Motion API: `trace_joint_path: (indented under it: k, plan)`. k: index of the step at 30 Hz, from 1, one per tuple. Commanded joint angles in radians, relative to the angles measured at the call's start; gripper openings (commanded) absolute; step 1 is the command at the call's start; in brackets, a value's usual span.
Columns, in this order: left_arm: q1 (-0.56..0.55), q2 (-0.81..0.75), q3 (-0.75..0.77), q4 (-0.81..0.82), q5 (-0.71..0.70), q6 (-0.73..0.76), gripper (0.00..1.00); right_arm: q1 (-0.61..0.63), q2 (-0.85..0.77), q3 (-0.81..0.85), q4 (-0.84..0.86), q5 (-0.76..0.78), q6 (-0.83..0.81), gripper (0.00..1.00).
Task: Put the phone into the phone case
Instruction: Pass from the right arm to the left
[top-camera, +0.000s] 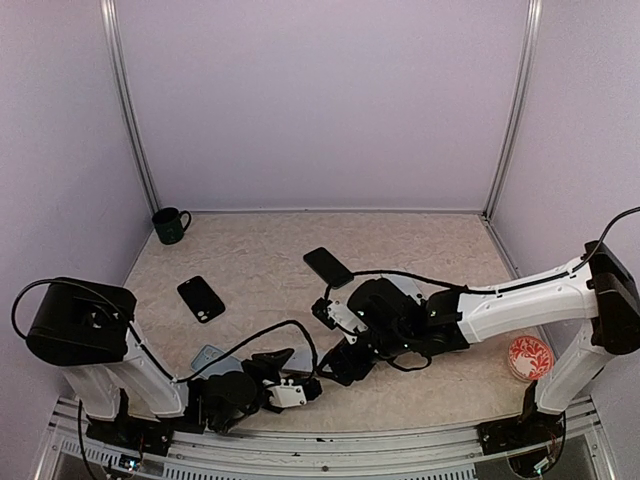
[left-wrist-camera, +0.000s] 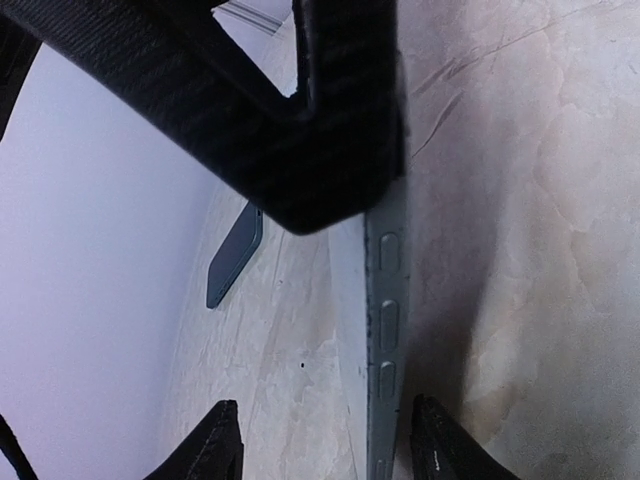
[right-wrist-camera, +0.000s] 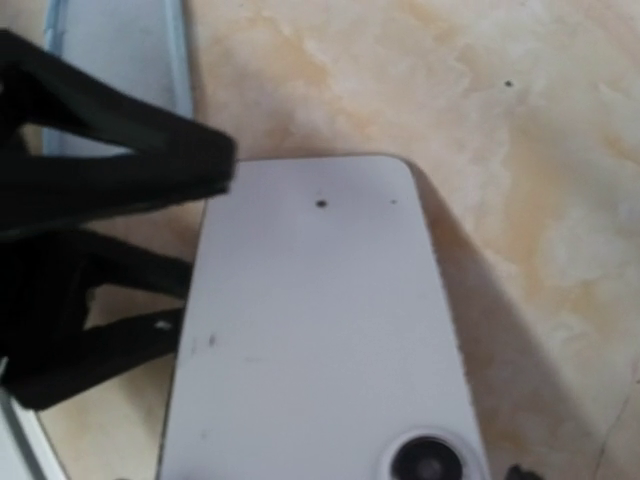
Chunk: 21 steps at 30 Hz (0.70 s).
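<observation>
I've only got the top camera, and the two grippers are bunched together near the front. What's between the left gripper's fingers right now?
Observer: In the left wrist view, a thin grey slab stands on edge between the left gripper's fingers, side buttons showing.
Operator: Clamped yet?
Observer: No; one finger stands clearly apart from it.
Operator: And the right wrist view?
Observer: A white phone back, its lens near the bottom of the picture, with a light blue case beside it.

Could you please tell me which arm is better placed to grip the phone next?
Probably the left: its fingers straddle the grey phone at its buttoned edge, one close to it and the other clearly apart, so closing should grip it.
</observation>
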Motion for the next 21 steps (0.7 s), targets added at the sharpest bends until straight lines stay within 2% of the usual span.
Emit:
trace_joint_path:
  k: [1,21]
  plan:
    - [0.012,0.018,0.033,0.039,0.03,0.021,0.54,0.005,-0.039,-0.016,0.069,-0.05,-0.012,0.65]
    - [-0.003,0.024,0.084,-0.039,0.05,0.033,0.23,0.002,-0.029,-0.023,0.065,-0.057,-0.022,0.68]
